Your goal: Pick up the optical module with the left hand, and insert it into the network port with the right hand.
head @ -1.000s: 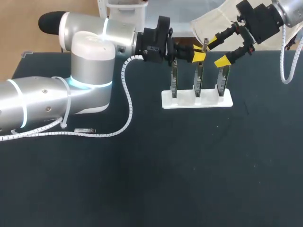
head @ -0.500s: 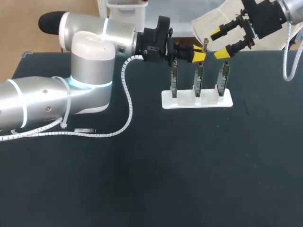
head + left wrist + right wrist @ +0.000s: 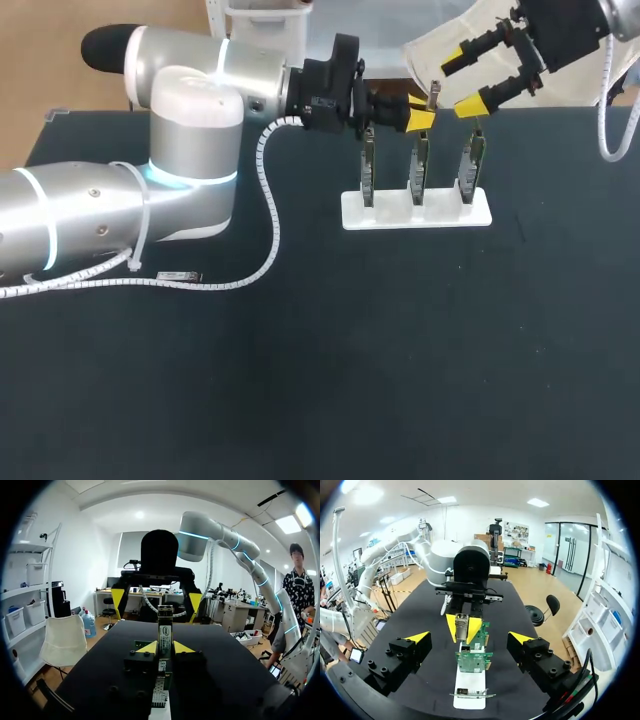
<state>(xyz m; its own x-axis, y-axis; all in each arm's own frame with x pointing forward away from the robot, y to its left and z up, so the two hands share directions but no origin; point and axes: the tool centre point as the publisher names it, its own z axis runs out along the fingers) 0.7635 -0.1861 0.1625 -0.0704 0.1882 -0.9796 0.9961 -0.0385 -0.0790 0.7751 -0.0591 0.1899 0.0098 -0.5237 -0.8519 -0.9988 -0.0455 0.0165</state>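
My left gripper (image 3: 417, 119) hovers over the middle card of the white stand (image 3: 415, 212), shut on a small metal optical module (image 3: 433, 95) that pokes out past its yellow tips. In the left wrist view the optical module (image 3: 165, 629) stands upright between my left gripper's fingertips (image 3: 147, 647). My right gripper (image 3: 464, 80) hangs open just behind and to the right of it, holding nothing. In the right wrist view my right gripper (image 3: 469, 639) faces the optical module (image 3: 462, 625), with the green network cards (image 3: 474, 660) below.
Three green network cards (image 3: 419, 165) stand upright in the white stand near the table's back edge. A second small module (image 3: 178, 274) lies on the dark table under my left arm's white cable (image 3: 272, 200).
My right gripper has risen away from the rightmost card, staying open. The left arm and its module have not moved.
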